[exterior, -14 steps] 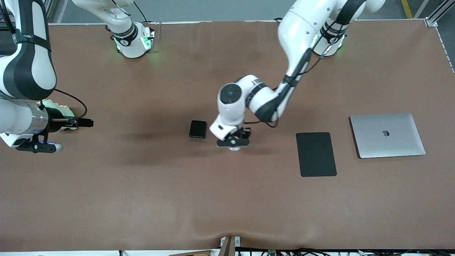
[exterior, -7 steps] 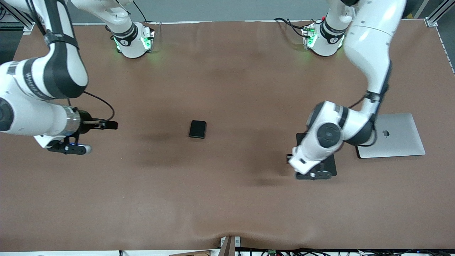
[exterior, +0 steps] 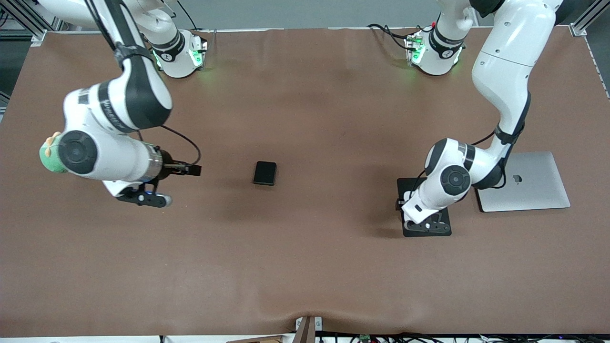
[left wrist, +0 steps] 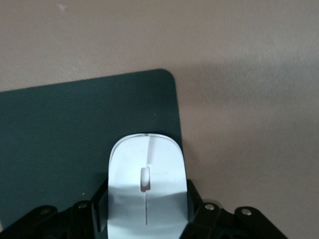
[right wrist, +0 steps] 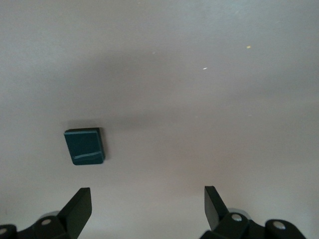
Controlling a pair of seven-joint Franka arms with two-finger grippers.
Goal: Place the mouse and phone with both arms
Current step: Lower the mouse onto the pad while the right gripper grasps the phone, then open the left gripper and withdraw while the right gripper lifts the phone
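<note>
The white mouse (left wrist: 147,159) is gripped between the fingers of my left gripper (left wrist: 147,209), low over the corner of the flat black pad (left wrist: 60,139). In the front view that gripper (exterior: 426,225) is over the pad's (exterior: 409,185) left edge, and the mouse is partly hidden under it. The small black phone (exterior: 265,173) lies flat on the brown table mid-way between the arms. My right gripper (exterior: 143,198) is open and empty over bare table toward the right arm's end from the phone. The right wrist view shows its jaws (right wrist: 146,199) wide apart and the phone (right wrist: 84,146) ahead.
A closed silver laptop (exterior: 529,186) lies beside the pad toward the left arm's end. A green plush toy (exterior: 46,153) shows by the right arm's wrist. A cable box (exterior: 309,326) sits at the table's near edge.
My left arm carried the mouse from beside the phone over to the black pad and lowered. My right arm moved in toward the phone, gripper still open.
</note>
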